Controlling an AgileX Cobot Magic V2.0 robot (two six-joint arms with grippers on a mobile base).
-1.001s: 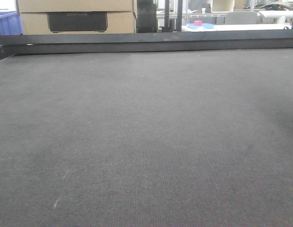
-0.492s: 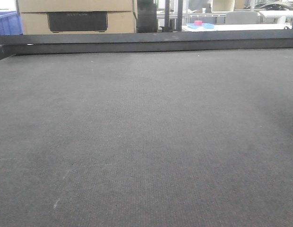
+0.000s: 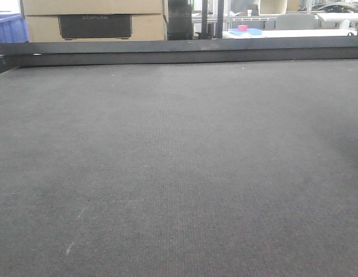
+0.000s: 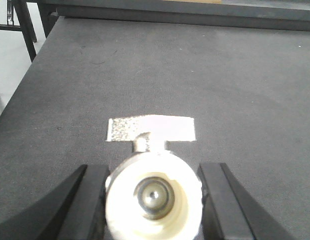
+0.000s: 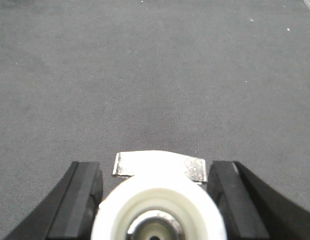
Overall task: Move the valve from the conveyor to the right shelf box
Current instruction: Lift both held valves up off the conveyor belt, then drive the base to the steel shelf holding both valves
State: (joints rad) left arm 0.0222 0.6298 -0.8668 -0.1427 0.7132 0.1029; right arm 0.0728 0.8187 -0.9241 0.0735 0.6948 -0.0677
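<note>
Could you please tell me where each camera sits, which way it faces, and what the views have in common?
Front-facing: low at the near edge, looking across the conveyor to its black rail and cardboard boxes beyond; no robot part shows.
Left wrist: behind the left gripper, looking forward and down at the belt; its black fingers clasp the first valve.
Right wrist: behind the right gripper, same angle; its fingers clasp the second valve.
Shared: all see the belt; both wrist views show a held valve.
</note>
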